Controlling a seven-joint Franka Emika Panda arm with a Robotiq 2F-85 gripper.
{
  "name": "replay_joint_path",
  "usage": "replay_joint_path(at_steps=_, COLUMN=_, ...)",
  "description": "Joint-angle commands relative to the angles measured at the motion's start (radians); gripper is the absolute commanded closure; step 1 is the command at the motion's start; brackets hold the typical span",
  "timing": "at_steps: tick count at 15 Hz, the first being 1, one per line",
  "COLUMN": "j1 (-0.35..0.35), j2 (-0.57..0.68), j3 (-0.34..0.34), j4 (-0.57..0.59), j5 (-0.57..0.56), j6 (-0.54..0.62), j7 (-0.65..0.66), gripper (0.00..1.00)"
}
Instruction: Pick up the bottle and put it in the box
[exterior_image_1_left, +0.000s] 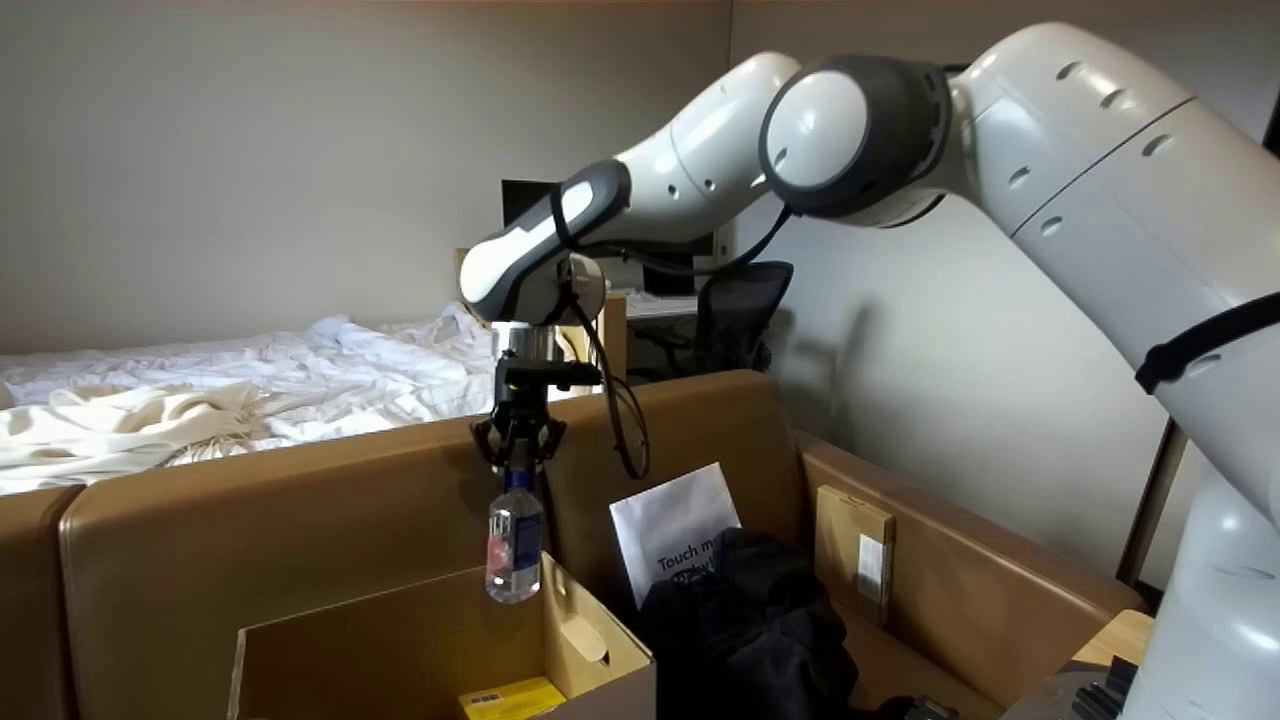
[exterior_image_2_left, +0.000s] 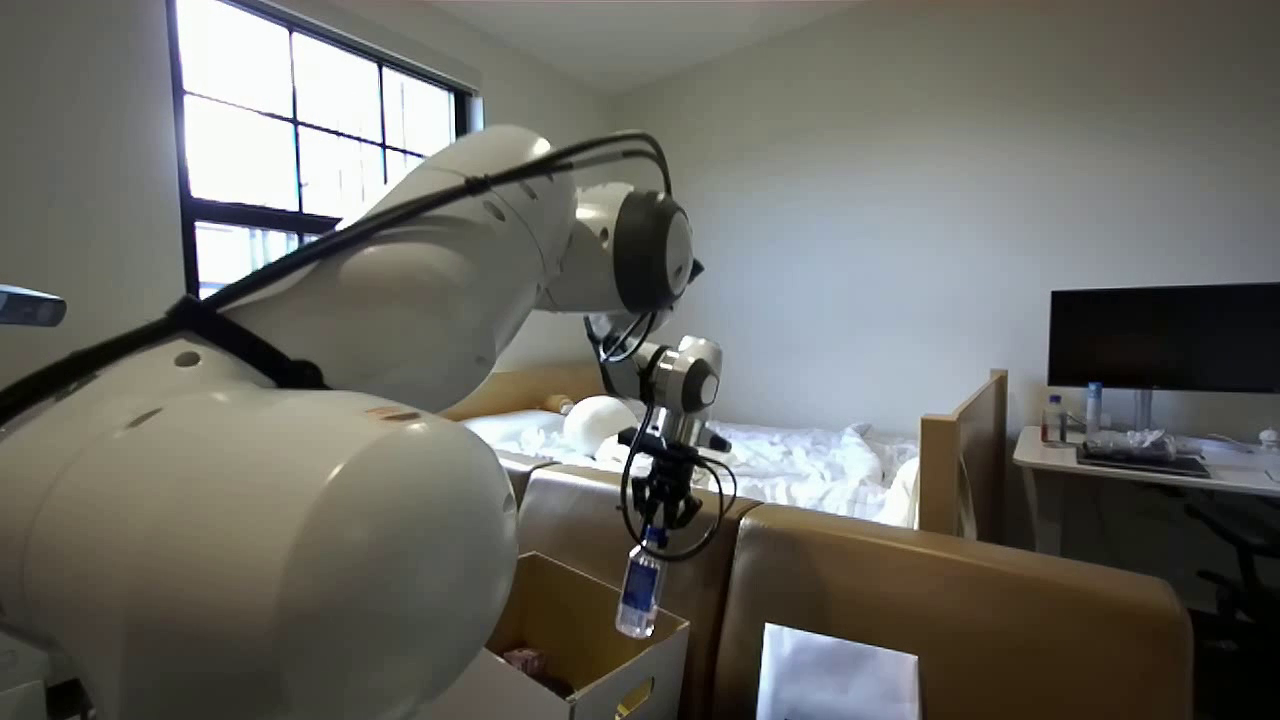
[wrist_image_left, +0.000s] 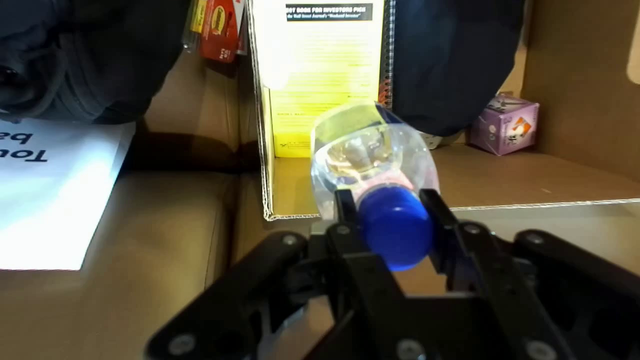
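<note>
Pinching the clear plastic bottle (exterior_image_1_left: 514, 545) by its blue cap (wrist_image_left: 396, 230) in the Robotiq gripper (wrist_image_left: 388, 200) — suspending it at the opening of the cardboard box (exterior_image_1_left: 400, 630).

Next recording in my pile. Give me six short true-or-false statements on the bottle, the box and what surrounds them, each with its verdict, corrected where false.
1. The hand grips the bottle by its upper end. True.
2. The bottle has already been put down. False: it hangs from the hand.
3. The bottle is upside down. False: its blue cap is uppermost.
4. The box has a yellow item inside. True.
5. A white printed sheet is outside the box. True.
6. The box holds only the yellow item. False: a purple carton is in it too.
</note>
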Motion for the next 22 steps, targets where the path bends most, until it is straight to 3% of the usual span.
replay_joint_path(at_steps=1, j1=0.027, j2=0.148, j3=-0.030, j4=0.180, j5=-0.037, j6=-0.043, j7=0.078, gripper=0.86)
replay_joint_path(at_steps=4, j1=0.045, j2=0.138, j3=-0.059, j4=0.200, j5=-0.037, j6=0.006, j7=0.174, gripper=0.86)
replay_joint_path(at_steps=11, j1=0.088, j2=0.162, j3=-0.082, j4=0.255, j5=-0.053, j6=-0.094, j7=0.295, gripper=0.86)
replay_joint_path(at_steps=22, j1=0.098, j2=0.139, j3=-0.154, j4=0.092, j5=-0.065, j6=0.047, j7=0.466, gripper=0.86)
